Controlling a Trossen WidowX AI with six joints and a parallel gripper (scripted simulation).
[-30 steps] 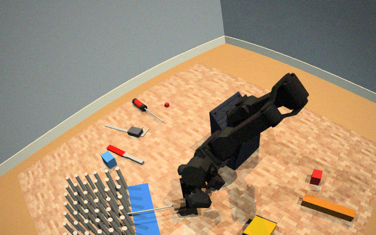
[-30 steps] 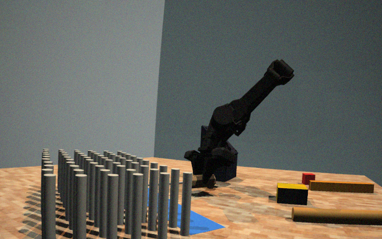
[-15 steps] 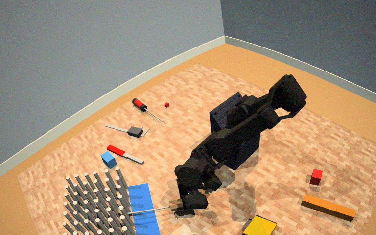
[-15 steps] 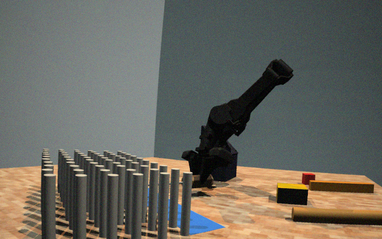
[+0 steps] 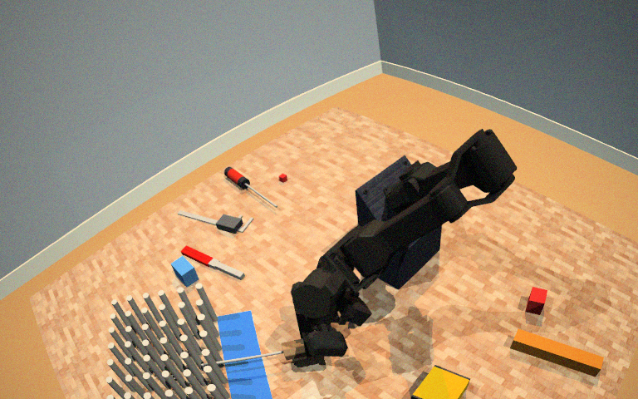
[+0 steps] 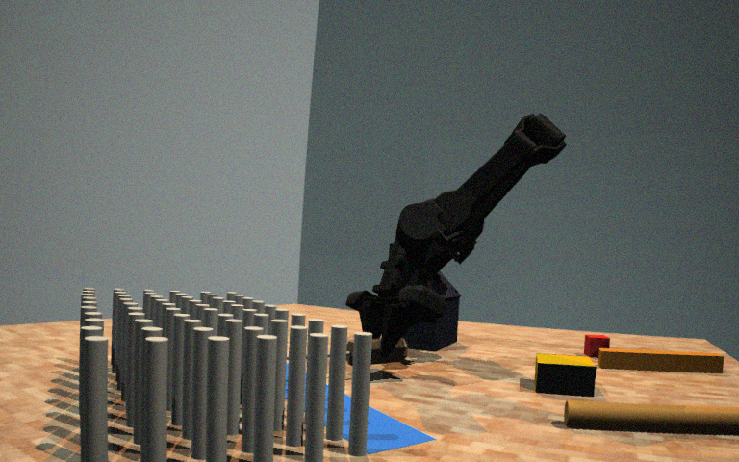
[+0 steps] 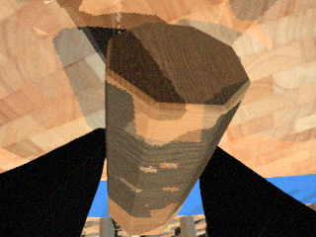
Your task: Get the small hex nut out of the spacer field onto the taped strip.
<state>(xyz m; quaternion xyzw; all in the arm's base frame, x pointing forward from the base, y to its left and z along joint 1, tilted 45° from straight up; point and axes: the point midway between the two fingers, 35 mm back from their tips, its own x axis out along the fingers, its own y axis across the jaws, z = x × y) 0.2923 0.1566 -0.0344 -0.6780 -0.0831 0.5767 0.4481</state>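
My gripper is shut on the wooden handle of a tool, low over the table on the near side of the strip. The tool's thin metal shaft crosses above the blue taped strip and its far end passes among the front spacers. The grey metal spacers stand upright in rows. Whether the shaft touches one cannot be told. The shaft's tip is hidden among the spacers. The hex nut cannot be seen in any view.
A screwdriver, a tool with a grey block, a red-handled tool and a blue block lie beyond the spacers. A yellow-topped block, orange bar, red block and cylinder lie right.
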